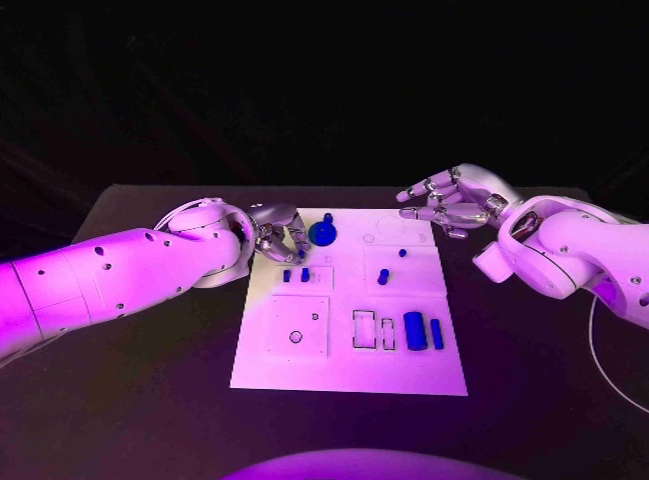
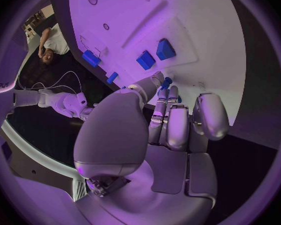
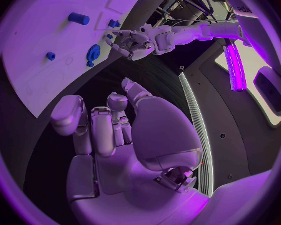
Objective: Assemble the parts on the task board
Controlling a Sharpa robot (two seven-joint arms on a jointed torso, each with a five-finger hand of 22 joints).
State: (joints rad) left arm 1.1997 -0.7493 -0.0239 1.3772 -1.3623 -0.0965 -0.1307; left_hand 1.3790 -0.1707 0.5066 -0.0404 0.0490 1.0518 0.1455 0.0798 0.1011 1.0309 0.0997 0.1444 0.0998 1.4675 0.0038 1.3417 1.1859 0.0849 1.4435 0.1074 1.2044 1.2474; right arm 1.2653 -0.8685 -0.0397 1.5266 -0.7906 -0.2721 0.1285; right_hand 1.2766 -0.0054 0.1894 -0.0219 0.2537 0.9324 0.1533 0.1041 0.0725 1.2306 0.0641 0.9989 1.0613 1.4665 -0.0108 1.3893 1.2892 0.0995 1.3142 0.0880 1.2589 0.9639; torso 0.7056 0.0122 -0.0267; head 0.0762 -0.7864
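Note:
The white task board [image 1: 347, 365] lies in the middle of the black table. My left hand [image 1: 277, 238] hovers at the board's far left edge, fingers curled, and pinches a small blue part [image 2: 167, 81] between thumb and fingertips. Just beside those fingers a round blue part [image 1: 324, 233] stands on the board. Two small blue blocks [image 1: 295, 275] sit near the left edge, and a small blue peg [image 1: 383, 276] stands mid-board. A blue cylinder [image 1: 415, 330] and a thin blue bar [image 1: 437, 333] lie at the near right. My right hand [image 1: 447, 203] floats over the far right corner, fingers apart, holding nothing.
Empty outlined slots [image 1: 370, 329] lie beside the cylinder, and a square recess with holes [image 1: 298, 326] is at the board's near left. Black table [image 1: 137, 400] surrounds the board on all sides. My left forearm [image 1: 108, 280] stretches over the table left of the board.

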